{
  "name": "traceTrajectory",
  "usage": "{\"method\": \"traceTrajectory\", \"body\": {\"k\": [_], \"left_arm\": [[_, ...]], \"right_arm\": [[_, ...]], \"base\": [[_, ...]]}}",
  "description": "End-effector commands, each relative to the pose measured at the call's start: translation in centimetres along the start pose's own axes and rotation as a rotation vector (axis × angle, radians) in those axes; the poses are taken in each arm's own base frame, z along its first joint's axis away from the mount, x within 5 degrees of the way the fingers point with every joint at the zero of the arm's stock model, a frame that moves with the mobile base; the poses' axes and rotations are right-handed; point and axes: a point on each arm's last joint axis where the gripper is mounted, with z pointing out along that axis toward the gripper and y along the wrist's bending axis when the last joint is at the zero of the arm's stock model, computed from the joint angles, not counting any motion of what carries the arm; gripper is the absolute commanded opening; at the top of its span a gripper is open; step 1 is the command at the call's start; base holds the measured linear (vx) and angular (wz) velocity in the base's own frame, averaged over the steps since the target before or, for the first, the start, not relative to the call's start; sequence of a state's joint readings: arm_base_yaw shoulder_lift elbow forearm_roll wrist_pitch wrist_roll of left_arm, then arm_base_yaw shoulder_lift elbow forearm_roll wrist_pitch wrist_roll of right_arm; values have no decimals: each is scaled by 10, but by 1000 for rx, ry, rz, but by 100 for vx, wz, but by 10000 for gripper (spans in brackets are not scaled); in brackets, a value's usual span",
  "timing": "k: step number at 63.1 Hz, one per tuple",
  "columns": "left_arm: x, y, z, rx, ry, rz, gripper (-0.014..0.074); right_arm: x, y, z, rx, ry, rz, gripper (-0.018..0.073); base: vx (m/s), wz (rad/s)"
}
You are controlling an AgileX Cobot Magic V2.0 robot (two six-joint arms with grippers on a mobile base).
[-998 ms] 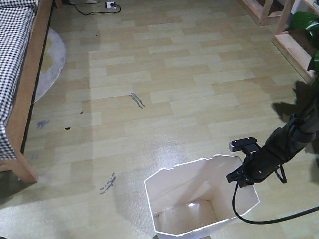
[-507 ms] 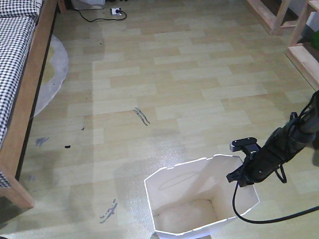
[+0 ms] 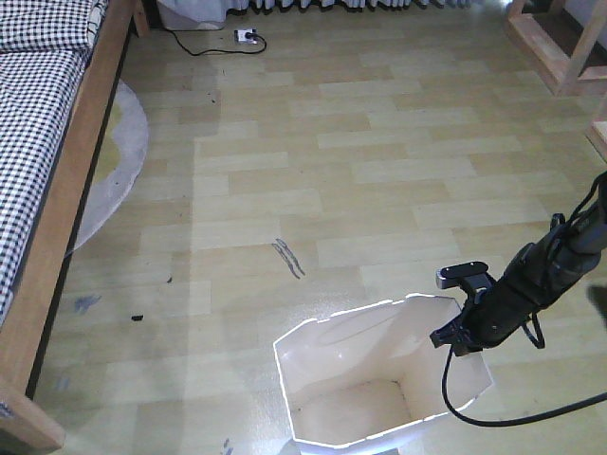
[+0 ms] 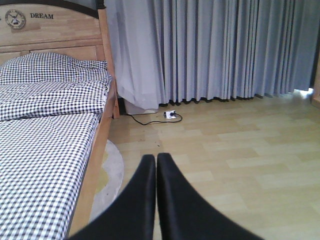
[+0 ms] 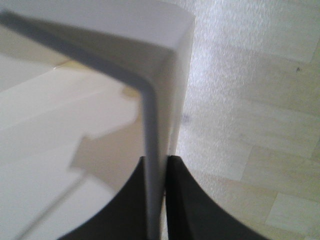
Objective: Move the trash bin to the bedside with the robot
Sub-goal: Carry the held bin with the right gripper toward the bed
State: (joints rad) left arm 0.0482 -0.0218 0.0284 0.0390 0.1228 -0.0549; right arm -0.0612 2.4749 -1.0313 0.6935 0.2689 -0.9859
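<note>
The trash bin [image 3: 341,365] is standing upright on the wood-look floor [image 3: 379,171] at the bottom of the front view. Its mouth is open and its cream-white inside is showing nothing in it. The right pincer [image 3: 462,336] is gripping it at the rim on the bin's right-hand side. In the right wrist view the two dark fingers are closing on the thin white wall [image 5: 100,60], one inside and one outside, with the right pincer [image 5: 157,165] pinched down to the wall's thickness. Whether the bin's base is lifting off the floor or dragging on it is hard to tell, since its foot is cut off by the frame edge.

The left pincer [image 4: 156,160] is holding nothing. Its fingers are pressing together tip to tip and pointing out over the floor towards the bed [image 4: 50,150] and the grey curtains [image 4: 215,50].

The bed [image 3: 66,218], with its checkered cover and light wooden side rail, is running along the left edge of the front view, well apart from the bin. A round grey rug [image 3: 119,161] is lying partly under the rail. Dark scuff marks [image 3: 288,258] are sitting on the boards between rug and bin, and a power strip [image 3: 245,35] is lying by the far wall.

As a judgement, the grasp is done and the carrying is under way but unfinished. A broad stretch of floor is separating bin from bedside, so the approach, the setting down beside the rail and the release are all remaining.
</note>
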Motion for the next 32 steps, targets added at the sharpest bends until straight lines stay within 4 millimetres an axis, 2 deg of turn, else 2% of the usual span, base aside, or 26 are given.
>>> {"method": "traceTrajectory", "body": {"k": [1, 32], "left_arm": [[-14, -1, -2, 6, -98, -9, -6], [-14, -1, -2, 6, -98, -9, -6]], "right_arm": [[-14, 4, -26, -42, -46, 2, -6], [-14, 4, -26, -42, -46, 2, -6]], "base": [[33, 8], [34, 2]]}}
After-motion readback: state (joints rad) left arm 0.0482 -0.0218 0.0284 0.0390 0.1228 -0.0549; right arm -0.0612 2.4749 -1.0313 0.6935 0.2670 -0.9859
